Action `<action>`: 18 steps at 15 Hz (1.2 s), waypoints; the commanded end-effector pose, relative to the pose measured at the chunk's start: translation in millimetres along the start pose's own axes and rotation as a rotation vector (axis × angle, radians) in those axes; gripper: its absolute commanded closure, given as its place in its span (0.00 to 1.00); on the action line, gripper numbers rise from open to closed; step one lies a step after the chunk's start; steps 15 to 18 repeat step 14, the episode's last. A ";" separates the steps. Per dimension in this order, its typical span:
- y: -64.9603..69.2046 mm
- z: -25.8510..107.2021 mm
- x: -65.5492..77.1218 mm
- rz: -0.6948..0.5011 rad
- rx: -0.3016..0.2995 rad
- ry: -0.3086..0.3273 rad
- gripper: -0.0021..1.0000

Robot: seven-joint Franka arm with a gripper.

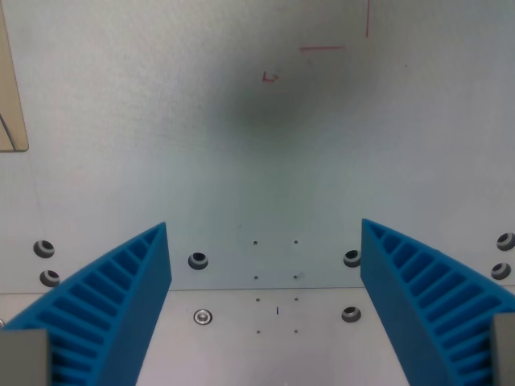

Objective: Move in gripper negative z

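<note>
Blue fingers (113, 314) frame the bottom corners, spread wide with nothing between them; the gripper (265, 305) hangs over a pale table (265, 177) with bolt holes (198, 260) and faint red marks (322, 49). A tan edge (12, 96) sits at the wrist view's left. Risk, as I judge it: picking the wrong sign for z would drive the fingertips into the plate instead of away.

Bare tabletop (265, 161) below the wide-spread hand (265, 265), unobstructed.
</note>
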State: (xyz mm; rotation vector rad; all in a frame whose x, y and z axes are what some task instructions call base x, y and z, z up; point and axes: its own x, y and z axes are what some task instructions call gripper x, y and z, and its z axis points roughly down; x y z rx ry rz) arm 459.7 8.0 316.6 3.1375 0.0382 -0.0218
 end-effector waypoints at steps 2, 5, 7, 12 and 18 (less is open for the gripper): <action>0.0 -13.0 -0.1 0.000 0.000 0.007 0.00; 0.0 -28.0 -0.2 0.000 0.000 0.007 0.00; 0.0 -38.0 -0.3 0.000 0.000 0.007 0.00; 0.0 -63.0 -0.5 0.000 0.000 0.007 0.00; 0.0 -73.0 -0.5 0.000 0.000 0.007 0.00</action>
